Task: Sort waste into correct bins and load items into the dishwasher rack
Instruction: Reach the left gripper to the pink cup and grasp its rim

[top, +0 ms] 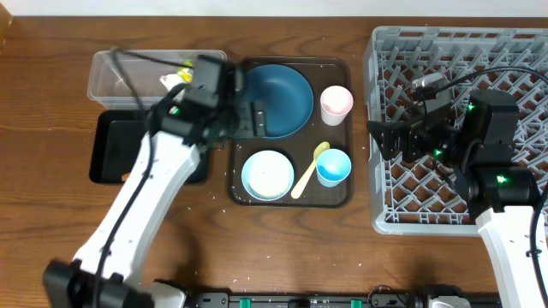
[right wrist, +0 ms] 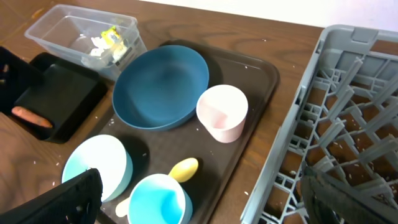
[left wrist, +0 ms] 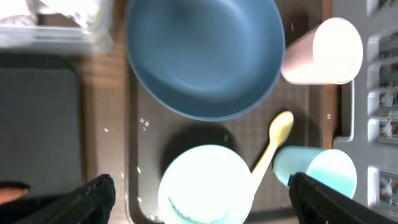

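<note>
The blue plate (top: 278,98), pink cup (top: 336,103), white bowl (top: 267,174), yellow spoon (top: 310,167) and light blue cup (top: 334,167) sit on the brown serving tray (top: 291,198). My left gripper (top: 250,118) is open and empty above the plate's left rim; in its wrist view the bowl (left wrist: 205,183) lies between the fingers (left wrist: 202,205). My right gripper (top: 385,137) is open and empty over the grey rack's (top: 458,214) left edge. The clear tub (right wrist: 74,34) holds the tissue (right wrist: 96,43) and wrapper (right wrist: 112,37). The orange piece (right wrist: 31,117) lies in the black tray (right wrist: 62,93).
Loose rice grains (left wrist: 144,123) are scattered on the serving tray's left part and on the wood around it. The clear tub (top: 128,73) and black tray (top: 111,145) stand left of the serving tray. My left arm crosses over the black tray.
</note>
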Controlling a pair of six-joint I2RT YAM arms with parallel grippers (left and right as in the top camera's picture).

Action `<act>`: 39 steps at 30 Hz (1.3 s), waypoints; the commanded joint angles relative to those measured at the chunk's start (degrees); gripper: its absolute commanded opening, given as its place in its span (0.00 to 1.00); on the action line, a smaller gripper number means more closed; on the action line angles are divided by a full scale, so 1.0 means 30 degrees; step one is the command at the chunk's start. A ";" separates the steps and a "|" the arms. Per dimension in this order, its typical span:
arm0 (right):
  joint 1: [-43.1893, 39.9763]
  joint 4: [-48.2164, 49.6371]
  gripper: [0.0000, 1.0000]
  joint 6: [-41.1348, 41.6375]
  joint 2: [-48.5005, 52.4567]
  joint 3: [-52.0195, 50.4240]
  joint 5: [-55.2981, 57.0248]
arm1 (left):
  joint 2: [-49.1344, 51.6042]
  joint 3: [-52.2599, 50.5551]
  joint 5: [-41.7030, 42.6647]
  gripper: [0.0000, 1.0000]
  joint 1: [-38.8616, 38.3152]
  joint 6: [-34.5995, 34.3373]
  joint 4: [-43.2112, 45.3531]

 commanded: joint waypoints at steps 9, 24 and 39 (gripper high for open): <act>0.0051 0.0095 0.99 0.0095 -0.0007 0.0262 -0.0350 | 0.6011 0.7337 -0.0036 0.92 -0.1683 0.2222 -0.2747; 0.0051 0.0036 0.99 0.0525 -0.0007 0.0262 -0.0357 | 1.0426 0.7519 0.1457 0.92 -0.2994 0.2645 0.4503; 0.0051 -0.0714 0.99 0.0510 -0.0007 0.0262 -0.0350 | 1.1431 0.7497 0.0386 0.87 -0.4058 0.3424 0.5071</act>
